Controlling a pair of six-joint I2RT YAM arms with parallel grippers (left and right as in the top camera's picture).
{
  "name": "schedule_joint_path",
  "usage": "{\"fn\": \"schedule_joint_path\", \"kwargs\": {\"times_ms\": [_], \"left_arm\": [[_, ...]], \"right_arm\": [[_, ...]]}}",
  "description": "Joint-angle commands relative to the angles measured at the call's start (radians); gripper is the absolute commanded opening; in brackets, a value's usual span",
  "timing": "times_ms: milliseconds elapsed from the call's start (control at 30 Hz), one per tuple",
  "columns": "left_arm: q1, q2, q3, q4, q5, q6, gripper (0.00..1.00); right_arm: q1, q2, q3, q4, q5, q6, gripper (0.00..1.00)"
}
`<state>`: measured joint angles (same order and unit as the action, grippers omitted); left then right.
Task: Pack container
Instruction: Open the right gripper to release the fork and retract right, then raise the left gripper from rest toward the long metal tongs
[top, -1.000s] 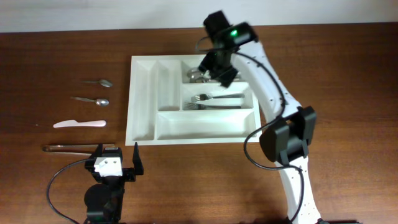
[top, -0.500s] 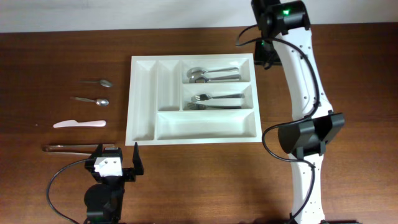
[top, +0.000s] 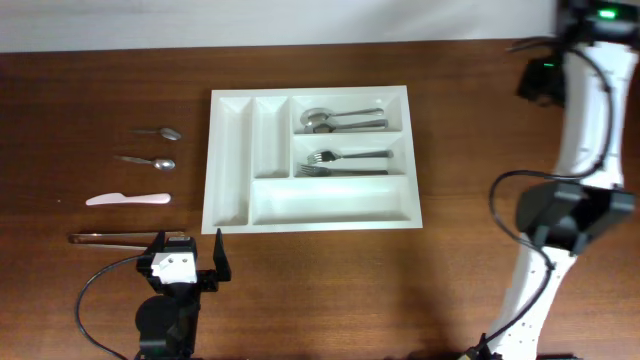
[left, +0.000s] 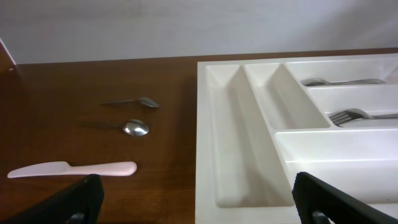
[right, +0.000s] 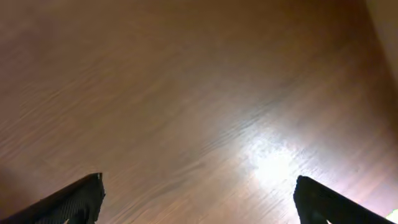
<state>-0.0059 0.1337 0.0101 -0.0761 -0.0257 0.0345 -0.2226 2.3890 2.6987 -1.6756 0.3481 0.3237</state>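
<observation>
Container sits in the middle of the table, a big white tray w/ five boxes, same spot as before. Right arm is what changed: a sec ago it was low over the top right box, now it's swung way off to the far right, over bare wood. Right gripper has its jaws wide apart w/ nothing between them. So you can prob. count that drop as done.

Left gripper sits near the tray's front left corner, jaws wide apart too, nothing in them.

Inside the tray: spoons in the top right box, forks in the box below. The other 3 boxes are bare.

Not packed yet, all left of the tray: tongs, pale knife, a small spoon & a 2nd small spoon. Left side is closer, so I'd go there next.
</observation>
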Motion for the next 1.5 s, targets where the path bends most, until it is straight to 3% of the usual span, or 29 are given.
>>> {"fn": "schedule_joint_path", "kwargs": {"times_ms": [0, 233, 667, 800, 1233, 1333, 1467], "left_arm": [[0.0, -0.007, 0.0, -0.008, 0.014, 0.012, 0.99], [0.0, -0.007, 0.0, -0.008, 0.014, 0.012, 0.99], [0.0, -0.006, 0.046, 0.045, 0.006, -0.021, 0.99], [0.0, -0.004, 0.175, -0.039, -0.087, -0.113, 0.99], [0.0, 0.138, 0.626, -0.473, -0.295, -0.153, 0.99], [0.0, 0.161, 0.66, -0.497, -0.231, -0.245, 0.99], [0.0, 0.161, 0.668, -0.469, -0.054, -0.258, 0.99]], "right_arm": [[-0.12, -0.028, 0.015, -0.003, -0.169, -0.002, 0.99], [-0.231, -0.028, 0.015, -0.005, -0.322, -0.038, 0.99], [-0.23, -0.028, 0.015, -0.014, -0.341, -0.043, 0.99], [-0.229, -0.028, 0.015, -0.012, -0.341, -0.043, 0.99], [-0.229, -0.028, 0.015, -0.012, -0.341, -0.043, 0.99], [-0.229, -0.028, 0.015, -0.012, -0.341, -0.043, 0.99], [-0.229, -0.028, 0.015, -0.012, -0.341, -0.043, 0.99]]}}
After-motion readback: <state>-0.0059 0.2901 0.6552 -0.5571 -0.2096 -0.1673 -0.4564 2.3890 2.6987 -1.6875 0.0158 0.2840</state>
